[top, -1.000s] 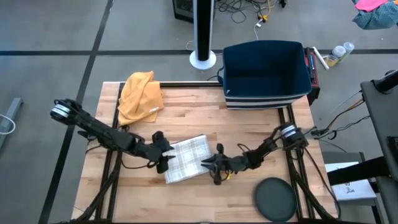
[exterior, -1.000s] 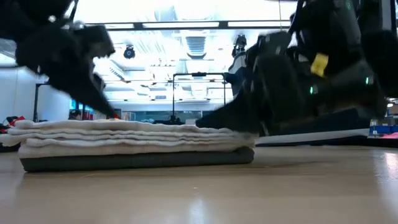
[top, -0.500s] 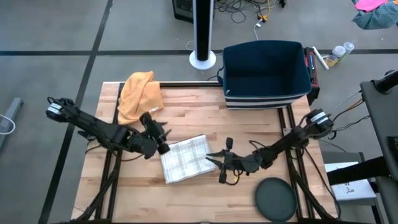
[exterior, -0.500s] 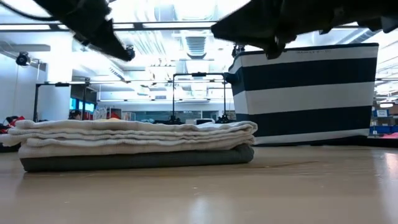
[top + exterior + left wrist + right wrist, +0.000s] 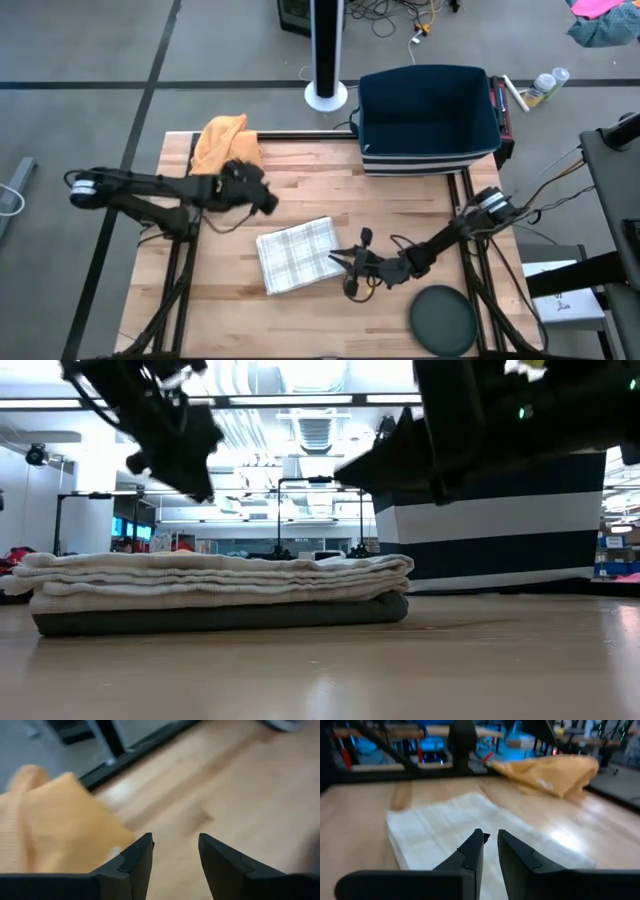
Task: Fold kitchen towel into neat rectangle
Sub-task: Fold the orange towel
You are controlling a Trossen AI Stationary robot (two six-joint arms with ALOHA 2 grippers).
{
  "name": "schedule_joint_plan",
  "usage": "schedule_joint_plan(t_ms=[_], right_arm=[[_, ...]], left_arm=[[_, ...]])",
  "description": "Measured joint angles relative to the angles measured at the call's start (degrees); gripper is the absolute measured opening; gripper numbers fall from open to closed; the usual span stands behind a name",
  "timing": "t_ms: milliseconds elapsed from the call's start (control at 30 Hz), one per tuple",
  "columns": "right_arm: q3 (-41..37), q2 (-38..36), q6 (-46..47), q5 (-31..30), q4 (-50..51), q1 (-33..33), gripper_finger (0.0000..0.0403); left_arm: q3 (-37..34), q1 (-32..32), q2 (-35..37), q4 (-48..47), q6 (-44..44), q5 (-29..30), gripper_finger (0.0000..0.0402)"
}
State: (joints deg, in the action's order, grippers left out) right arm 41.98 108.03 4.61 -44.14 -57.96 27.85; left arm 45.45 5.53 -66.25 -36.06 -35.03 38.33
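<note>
Left claw (image 5: 268, 199) open beside orange cloth (image 5: 222, 148), no legible writing.

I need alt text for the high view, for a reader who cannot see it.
A folded checked towel lies on a wooden table between two robot arms. The left gripper hovers near an orange cloth; the right gripper is beside the towel, holding nothing.

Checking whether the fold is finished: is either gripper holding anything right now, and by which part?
Nothing is held. The left gripper hangs open near the orange cloth; the right gripper, jaws nearly closed and empty, sits beside the folded towel.
</note>
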Motion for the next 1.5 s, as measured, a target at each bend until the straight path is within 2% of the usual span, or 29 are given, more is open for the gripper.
schedule_joint_plan(t_ms=[200,333,500,633,767,867,1167,1300,1400,1500], right_arm=[[-0.1,0.0,-3.1,-1.3,-0.8,0.9,0.0071],[-0.2,0.0,-2.7,-1.5,-0.7,0.9,0.0078],[-0.4,0.5,-1.7,-1.0,-0.7,0.9,0.0089],[-0.5,3.0,-1.5,-1.0,-0.6,0.7,0.0098],[-0.5,4.8,-1.6,-2.0,-0.4,0.4,0.0106],[-0.5,5.0,-1.8,-4.9,-0.9,0.2,0.0111],[-0.1,4.9,-7.5,-14.4,-1.2,0.2,0.0109],[0.0,4.6,-11.9,-18.5,-4.0,0.0,0.0101],[0.0,4.6,-14.0,-18.9,-6.6,-0.5,0.0096],[0.0,4.6,-15.6,-18.9,-8.6,-1.4,0.0091]], left_arm=[[-0.1,18.2,-1.3,-0.1,3.2,-7.7,0.016],[-0.1,28.3,-3.2,0.0,5.2,-9.4,0.0171],[0.7,36.2,-7.0,0.4,9.4,-9.9,0.0208],[3.5,39.9,-10.9,-2.7,9.9,-15.6,0.0252],[5.5,39.0,-12.9,-8.5,13.6,-21.5,0.0284],[5.2,36.3,-12.5,-11.1,13.5,-22.9,0.0291],[0.1,27.1,-11.8,-9.2,13.1,-22.9,0.0268],[-2.7,26.6,-12.6,-7.7,11.6,-20.3,0.0254],[-4.2,26.6,-13.2,-6.7,11.4,-16.8,0.0244],[-5.7,26.6,-13.4,-2.6,12.4,-16.5,0.0234]])
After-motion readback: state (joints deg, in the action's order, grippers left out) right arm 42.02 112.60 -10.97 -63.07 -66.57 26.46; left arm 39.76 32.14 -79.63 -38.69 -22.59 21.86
